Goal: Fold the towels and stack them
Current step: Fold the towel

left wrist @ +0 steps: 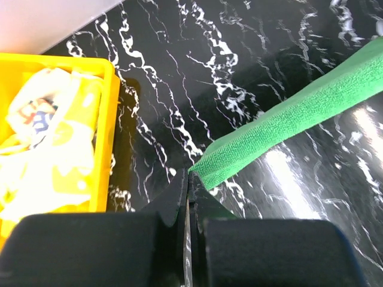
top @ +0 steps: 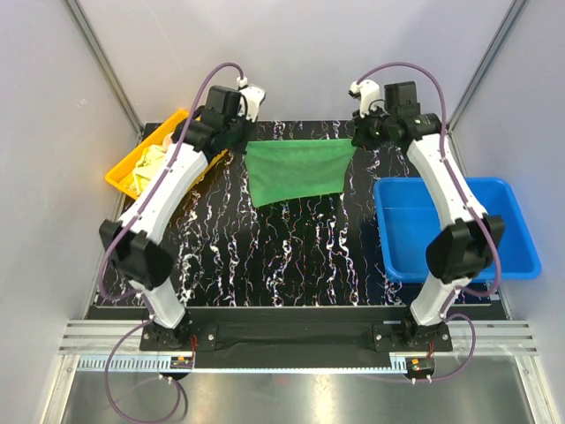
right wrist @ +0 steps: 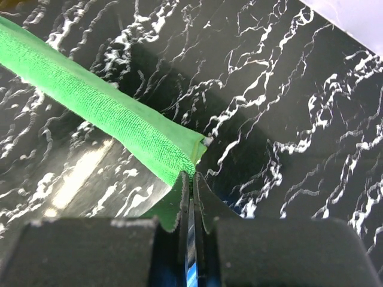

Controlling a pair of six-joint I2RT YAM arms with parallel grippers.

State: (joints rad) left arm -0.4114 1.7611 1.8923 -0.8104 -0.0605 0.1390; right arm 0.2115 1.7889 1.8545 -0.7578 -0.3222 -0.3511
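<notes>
Nearest, the bases of the two white-and-black arms are seen bolted to a dark plate at the near edge of the black, white-veined marble-patterned table (top: 291,256). Further in, on the right side, an open rectangular blue plastic bin (top: 459,183) is set on the table, well apart from the cloths. On the left side, towards the far corner, a shallow yellow plastic tray (top: 119,177) is placed. Two crumpled cloths are held in it: a soft yellow towel with a white pattern (left wrist: 60,161) and, touching it, a white and teal towel with red-orange print (left wrist: 33,113).

Farthest, a plain green microfibre towel (top: 296,172) is stretched between both arms over the far half of the table. Its upper edge is drawn nearly straight from one claw to the other, and the rest of the cloth is spread below that edge towards the near side. Whether its lower edge rests on the table cannot be told. The left gripper (left wrist: 190,179) is pinched tight on the towel's left corner, with no gap seen between its fingers. The right gripper (right wrist: 191,176) is clamped narrowly on the right corner, where green fabric is seen between the jaws.
</notes>
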